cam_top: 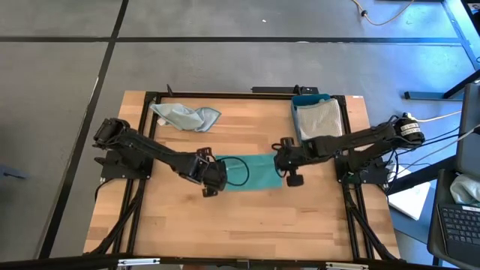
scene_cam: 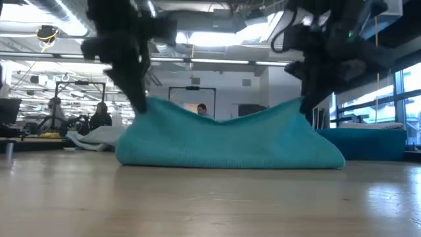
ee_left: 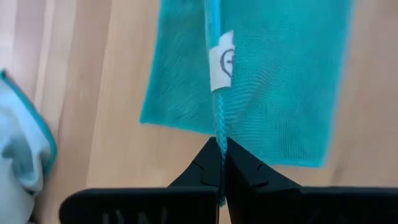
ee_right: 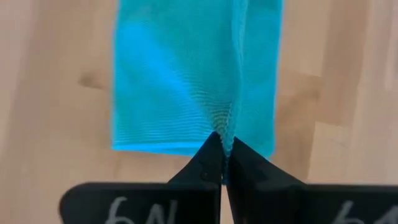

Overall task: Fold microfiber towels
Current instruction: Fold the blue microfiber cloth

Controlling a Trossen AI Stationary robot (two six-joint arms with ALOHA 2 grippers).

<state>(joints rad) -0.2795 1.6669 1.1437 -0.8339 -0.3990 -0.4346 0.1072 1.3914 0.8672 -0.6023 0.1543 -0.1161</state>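
A teal microfiber towel (cam_top: 251,174) stands up from the middle of the table. Its lower part (scene_cam: 230,158) rests on the wood, and its top edge sags between my two grippers. My left gripper (scene_cam: 140,105) is shut on the towel's upper left corner, and my right gripper (scene_cam: 306,104) on its upper right corner. A small white tag (ee_left: 222,61) shows on the towel just below the left fingers. A crumpled pale blue towel (cam_top: 185,116) lies at the far left of the table. My left gripper pinches the towel's raised edge (ee_left: 219,132) between its two fingertips, just past the white tag, slanting down from above. The cloth hangs below the fingers down to the table. My right gripper pinches the towel's raised edge (ee_right: 226,127) at the other end, also between its fingertips and slanting down from above. The cloth falls away in a ridge, with its lower part on the table.
A blue plastic tray (cam_top: 300,101) holding a folded light grey towel (cam_top: 318,118) stands at the far right of the table. Bare wood lies in front of the teal towel toward the near edge. A person sits in the room behind the table.
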